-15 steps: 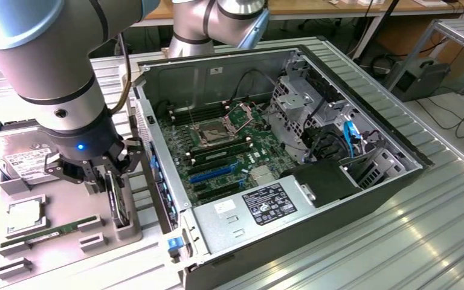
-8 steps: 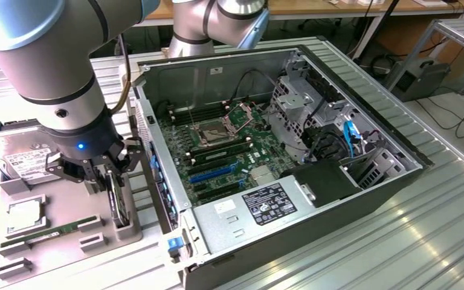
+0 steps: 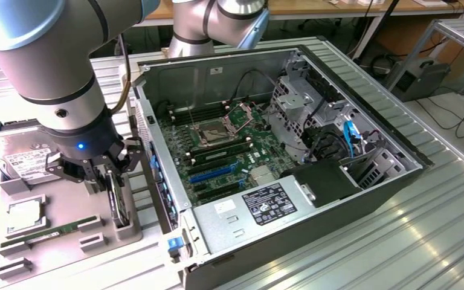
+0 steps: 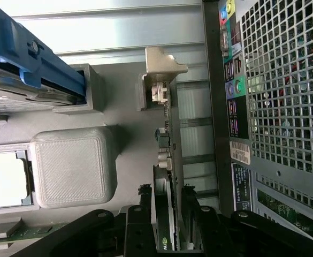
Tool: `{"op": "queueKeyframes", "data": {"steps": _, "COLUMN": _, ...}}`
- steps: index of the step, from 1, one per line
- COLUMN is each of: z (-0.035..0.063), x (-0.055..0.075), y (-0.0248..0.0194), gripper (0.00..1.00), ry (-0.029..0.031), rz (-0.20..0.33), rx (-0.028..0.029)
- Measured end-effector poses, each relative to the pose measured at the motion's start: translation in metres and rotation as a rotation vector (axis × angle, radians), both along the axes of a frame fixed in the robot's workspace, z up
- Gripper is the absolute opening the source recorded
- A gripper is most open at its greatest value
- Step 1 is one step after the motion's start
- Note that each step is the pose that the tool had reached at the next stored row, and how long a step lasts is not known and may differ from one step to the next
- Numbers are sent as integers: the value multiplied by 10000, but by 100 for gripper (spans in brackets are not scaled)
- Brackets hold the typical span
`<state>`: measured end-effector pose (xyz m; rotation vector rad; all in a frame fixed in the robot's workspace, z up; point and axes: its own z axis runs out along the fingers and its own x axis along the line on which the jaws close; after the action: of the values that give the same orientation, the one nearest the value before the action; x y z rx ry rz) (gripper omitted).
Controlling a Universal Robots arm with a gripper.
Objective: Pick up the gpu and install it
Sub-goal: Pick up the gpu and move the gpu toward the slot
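i am looking at the gpu (image 3: 118,202) (image 4: 167,160), which is standing on its thin edge in a slot of the grey holder (image 3: 70,199) (image 4: 129,160), just beside the back wall of the open computer case (image 3: 215,78) (image 4: 284,107). its long side is running along that wall. its silver bracket end is pointing to the end of the holder where the hard drive (image 3: 19,154) (image 4: 12,93) is sitting, away from my claw.

my claw (image 3: 107,175) (image 4: 167,190) is hanging right over the card. its two black fingers (image 4: 145,206) are standing apart, one on each side of the card. i cannot tell if they are touching it.

the card is showing a little green mark between the fingers, but i am not able to read it. the case back is wearing a barcode sticker (image 4: 242,152), and the words on it are too small for me. the white label on the power box (image 3: 268,203) is also too small to read. the hard drive is carrying a white label too.

a green memory stick (image 3: 51,234) and a square chip (image 3: 24,216) (image 4: 4,179) are lying in the same holder.
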<state>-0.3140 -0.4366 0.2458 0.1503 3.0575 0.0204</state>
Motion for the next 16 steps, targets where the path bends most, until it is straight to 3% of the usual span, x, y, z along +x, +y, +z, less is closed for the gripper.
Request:
{"op": "queueKeyframes", "data": {"steps": 3, "z": 0, "x": 0, "y": 0, "gripper": 35, "ry": 1, "rz": 0, "rx": 0}}
{"op": "queueKeyframes", "data": {"steps": 4, "z": 0, "x": 0, "y": 0, "gripper": 27, "ry": 1, "rz": 0, "rx": 0}}
{"op": "queueKeyframes", "data": {"steps": 16, "z": 0, "x": 0, "y": 0, "gripper": 27, "ry": 0, "rz": 0, "rx": 0}}
